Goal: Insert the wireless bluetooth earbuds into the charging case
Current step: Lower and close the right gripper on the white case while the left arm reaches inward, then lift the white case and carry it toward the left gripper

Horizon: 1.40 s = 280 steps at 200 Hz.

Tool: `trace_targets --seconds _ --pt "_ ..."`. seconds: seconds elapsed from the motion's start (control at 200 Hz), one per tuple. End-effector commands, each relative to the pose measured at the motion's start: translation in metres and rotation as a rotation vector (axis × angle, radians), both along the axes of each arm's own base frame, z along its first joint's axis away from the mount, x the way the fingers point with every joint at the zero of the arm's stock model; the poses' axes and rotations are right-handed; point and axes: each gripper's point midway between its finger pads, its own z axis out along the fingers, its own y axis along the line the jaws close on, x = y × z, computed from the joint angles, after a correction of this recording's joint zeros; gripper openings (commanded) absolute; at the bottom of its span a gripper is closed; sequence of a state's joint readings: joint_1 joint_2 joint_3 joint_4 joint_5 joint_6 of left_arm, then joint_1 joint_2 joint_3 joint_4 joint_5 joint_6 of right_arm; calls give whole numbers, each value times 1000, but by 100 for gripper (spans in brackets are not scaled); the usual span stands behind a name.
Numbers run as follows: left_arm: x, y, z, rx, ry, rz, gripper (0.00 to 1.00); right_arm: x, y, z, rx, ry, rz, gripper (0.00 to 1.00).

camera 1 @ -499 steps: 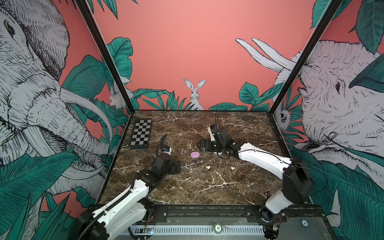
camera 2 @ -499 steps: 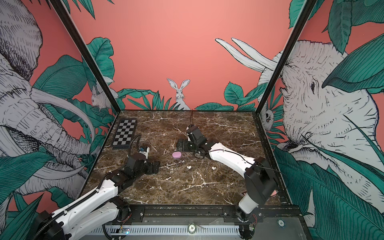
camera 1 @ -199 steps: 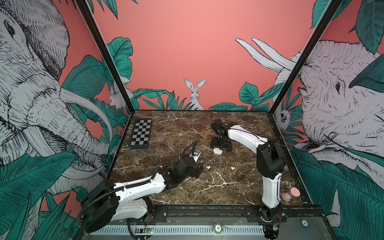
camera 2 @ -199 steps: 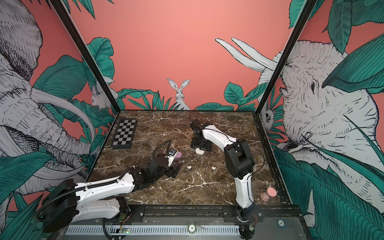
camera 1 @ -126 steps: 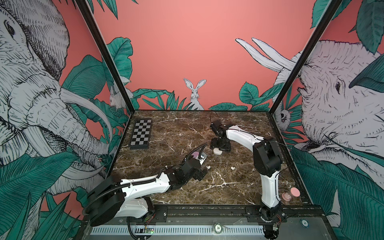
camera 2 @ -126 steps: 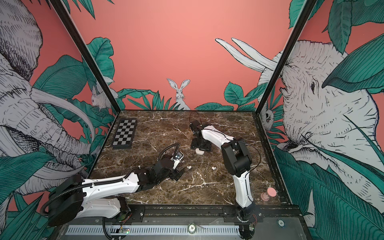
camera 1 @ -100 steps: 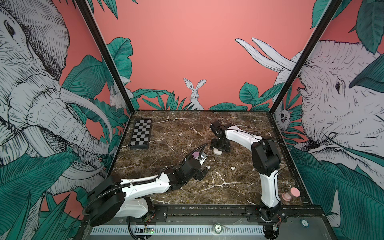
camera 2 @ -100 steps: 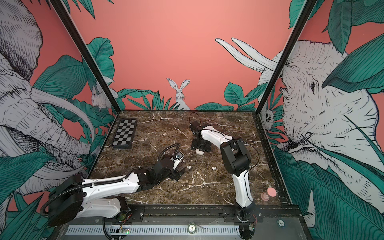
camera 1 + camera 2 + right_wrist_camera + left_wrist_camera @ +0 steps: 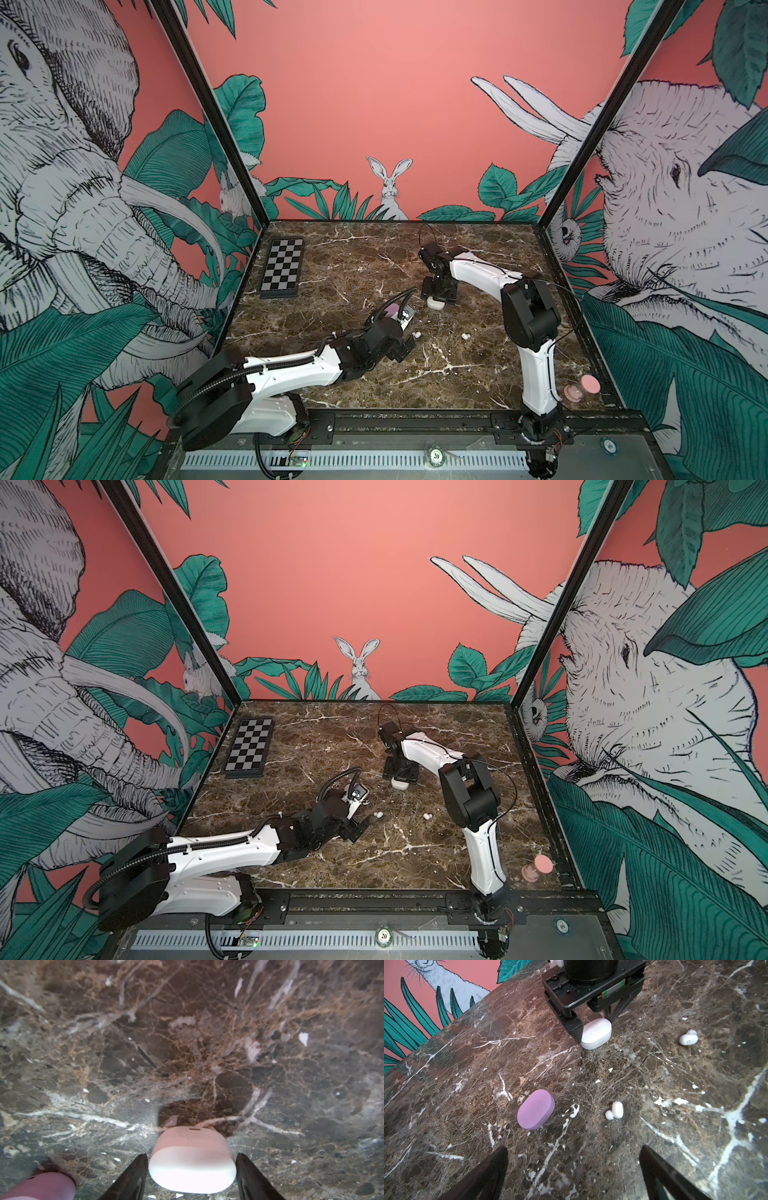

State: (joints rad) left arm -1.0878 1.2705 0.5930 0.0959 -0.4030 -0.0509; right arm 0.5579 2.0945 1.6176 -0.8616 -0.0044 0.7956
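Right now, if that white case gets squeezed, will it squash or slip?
Probably stiff: the white case looks like a hard shell. Its rounded sides may slip from the right gripper flanking it. Lying flat on the table, it should hardly roll.

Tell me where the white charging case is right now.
In a top view the white charging case lies on the marble table just right of its middle, straddled by the right gripper.

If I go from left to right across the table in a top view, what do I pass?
Checkerboard → purple case → first white earbud → white case → second white earbud → small pink object
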Motion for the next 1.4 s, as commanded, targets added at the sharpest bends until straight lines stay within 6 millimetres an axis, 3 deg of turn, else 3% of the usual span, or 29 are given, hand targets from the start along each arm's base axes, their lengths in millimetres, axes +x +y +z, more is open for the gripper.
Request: trace_targets --seconds 0.0,0.845,1.035,1.395 --pt "3 -4 11 -15 -26 3 99 4 -2 -2 -10 -1 5 65" --pt "3 -5 11 -12 -24 6 99 3 -3 -6 -7 10 3 63" --pt "4 -5 12 -13 -25 7 99 1 -2 -4 7 9 3 55" --pt "2 -10 34 -105 -12 16 99 -5 5 11 91 -25 20 17"
